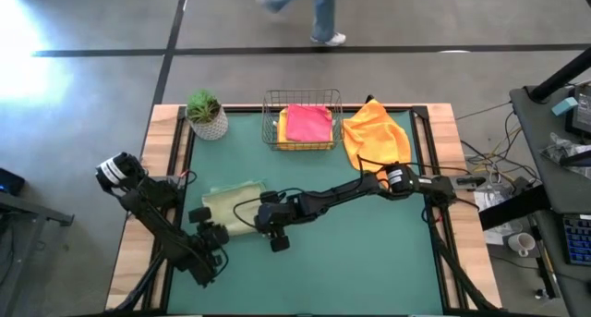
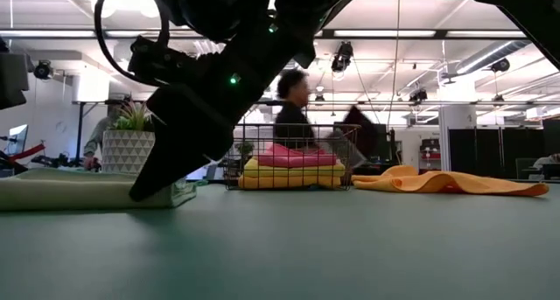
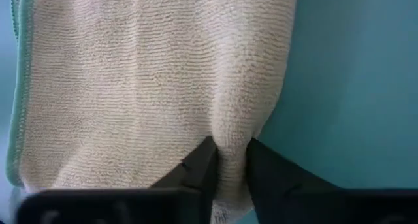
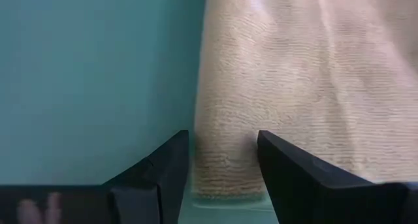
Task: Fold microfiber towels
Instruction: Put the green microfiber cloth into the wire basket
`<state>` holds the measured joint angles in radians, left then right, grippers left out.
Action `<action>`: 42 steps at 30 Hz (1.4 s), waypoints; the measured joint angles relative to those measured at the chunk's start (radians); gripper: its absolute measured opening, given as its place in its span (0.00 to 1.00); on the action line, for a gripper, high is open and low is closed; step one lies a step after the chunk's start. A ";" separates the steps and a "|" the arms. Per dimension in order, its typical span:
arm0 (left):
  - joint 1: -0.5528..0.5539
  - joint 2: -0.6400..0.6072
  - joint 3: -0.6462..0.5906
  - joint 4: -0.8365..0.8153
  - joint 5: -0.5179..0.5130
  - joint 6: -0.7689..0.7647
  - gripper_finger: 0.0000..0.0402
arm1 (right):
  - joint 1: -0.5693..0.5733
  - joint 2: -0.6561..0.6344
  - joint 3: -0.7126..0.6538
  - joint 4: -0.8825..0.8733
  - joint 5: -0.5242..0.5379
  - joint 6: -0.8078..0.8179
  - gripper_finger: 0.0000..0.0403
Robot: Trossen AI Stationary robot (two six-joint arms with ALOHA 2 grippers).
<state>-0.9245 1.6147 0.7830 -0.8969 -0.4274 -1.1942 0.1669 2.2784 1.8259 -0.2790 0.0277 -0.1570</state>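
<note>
- Pale sage green is the colour of the towel (image 1: 233, 206) we are working on; it is lying folded on the green table (image 1: 369, 271), well in front of the wire mesh basket (image 1: 301, 121) and to that basket's left.
- We are seeing our left gripper (image 3: 228, 160) pinching a small ridge of this sage towel between its two dark fingers, which are standing almost together with only the cloth between them.
- We are seeing our right gripper (image 4: 222, 160) sitting at the same towel's edge, on the side nearer the basket's right; its fingers are standing wide apart, straddling the hem and gripping nothing.
- In the high view, both arms are meeting over the towel, the left gripper (image 1: 209, 234) at its near left corner and the right gripper (image 1: 273, 226) at its near right corner.
- Inside the basket we are finding a pink towel (image 1: 308, 123) lying on top of a yellow towel (image 2: 293, 170), with an orange towel (image 2: 293, 183) at the bottom of the pile.
- Just to the right of the basket, another orange towel (image 1: 375, 132) is lying crumpled on the table.
- Left of the basket, a small potted plant (image 1: 207, 115) is standing at the table's far corner.
- Beyond the basket, a person (image 2: 293, 108) is walking past on the floor.
</note>
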 joint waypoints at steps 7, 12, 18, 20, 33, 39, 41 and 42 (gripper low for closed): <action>0.005 0.001 0.000 0.001 -0.001 0.000 0.03 | -0.004 0.000 0.000 -0.029 -0.003 0.001 0.43; 0.012 0.001 0.000 0.020 -0.026 0.004 0.02 | -0.024 0.013 -0.005 -0.036 -0.006 0.065 0.42; 0.033 0.001 0.000 0.051 -0.051 0.055 0.01 | -0.024 0.036 -0.001 -0.023 0.016 0.107 0.32; 0.041 0.000 0.000 0.052 -0.051 0.080 0.01 | -0.023 0.036 -0.001 -0.023 0.017 0.108 0.26; 0.050 -0.068 0.002 0.017 -0.060 0.160 0.01 | -0.018 -0.030 -0.006 -0.137 0.035 0.255 0.03; 0.068 -0.233 0.011 0.018 -0.049 0.264 0.00 | 0.013 -0.121 -0.006 -0.191 0.033 0.337 0.03; 0.085 -0.297 0.028 0.020 -0.049 0.323 0.00 | 0.027 -0.146 -0.006 -0.217 0.047 0.360 0.03; 0.095 -0.327 0.037 0.022 -0.049 0.356 0.00 | 0.035 -0.156 -0.006 -0.232 0.064 0.372 0.03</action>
<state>-0.8295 1.2880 0.8201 -0.8747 -0.4767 -0.8387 0.2016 2.1221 1.8194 -0.5109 0.0912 0.2153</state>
